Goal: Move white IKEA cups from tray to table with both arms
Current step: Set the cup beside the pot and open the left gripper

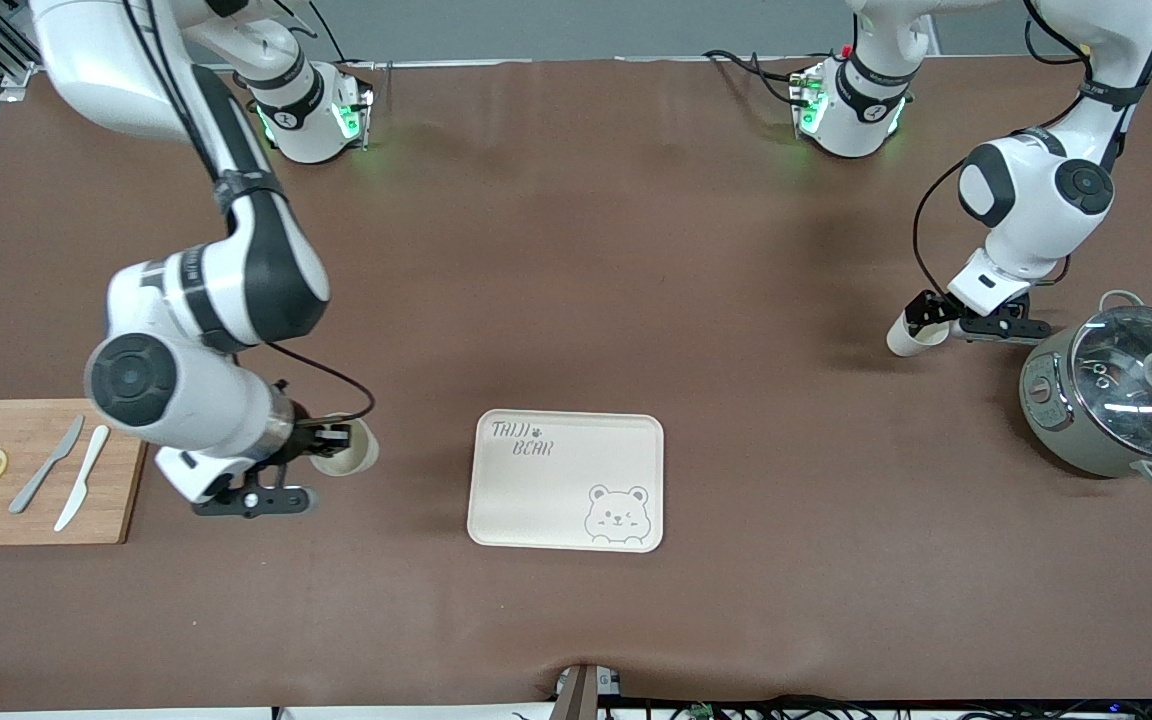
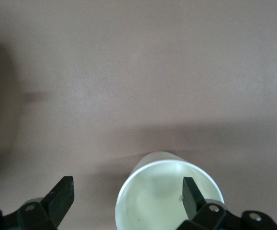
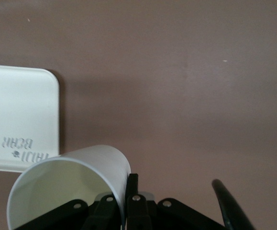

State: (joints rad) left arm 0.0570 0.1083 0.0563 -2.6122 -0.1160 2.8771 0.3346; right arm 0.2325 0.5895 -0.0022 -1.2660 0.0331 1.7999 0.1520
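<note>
One white cup (image 1: 346, 447) is pinched by its wall in my right gripper (image 1: 321, 442), tilted, between the cutting board and the bear tray (image 1: 566, 480). In the right wrist view the fingers (image 3: 133, 184) close on the cup's wall (image 3: 81, 167), one inside and one outside, with the tray's corner (image 3: 18, 115) close by. The second white cup (image 1: 908, 338) stands on the table beside the pot. My left gripper (image 1: 928, 312) is at its rim. In the left wrist view this gripper (image 2: 127, 187) is open: one finger (image 2: 191, 196) is inside the cup (image 2: 162, 196), the other is well outside it.
A grey-green pot with a glass lid (image 1: 1126, 395) stands at the left arm's end, close to the left gripper. A wooden cutting board (image 1: 36, 520) with two knives and two lemon slices lies at the right arm's end, next to the right gripper.
</note>
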